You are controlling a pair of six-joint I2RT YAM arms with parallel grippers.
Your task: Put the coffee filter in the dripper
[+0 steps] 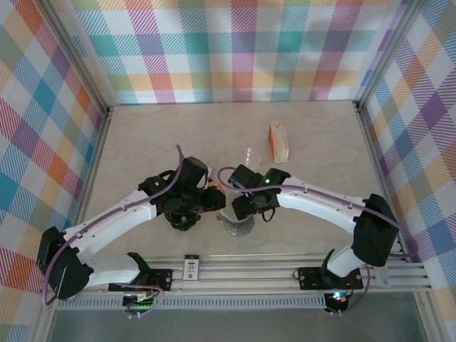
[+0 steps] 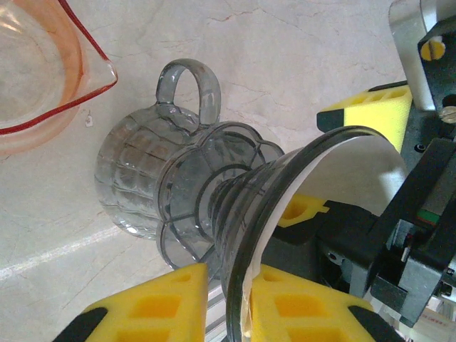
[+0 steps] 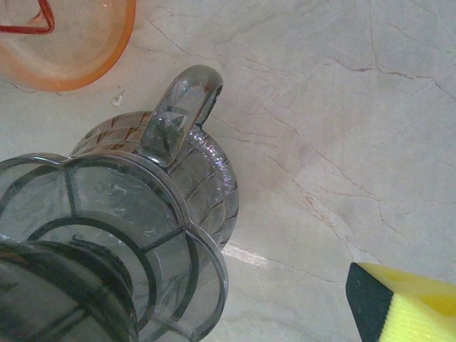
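Fingers (image 2: 153,308) of yellow foam on the left end effector (image 2: 228,317) stand one on each side of the rim of the smoke-grey transparent cone dripper (image 2: 246,214), close against it, and we cannot tell whether they pinch it or sit slack. Between them the edge of the white paper coffee filter (image 2: 342,178) lines the dripper's inner wall, so we judge the filter to be in the cone and the step in hand to be seating it and letting go. The right end effector (image 1: 235,212) is released, its jaws wide, and its visible finger (image 3: 402,303) is apart from the dripper. The dripper sits on a clear ribbed glass mug (image 2: 135,185) on the pale marbled counter (image 2: 285,43), with an orange-tinted clear vessel (image 2: 35,78) nearby. Next we would spread the left fingers fully and lift away from the rim without dragging the paper out or tipping the cone off the mug.
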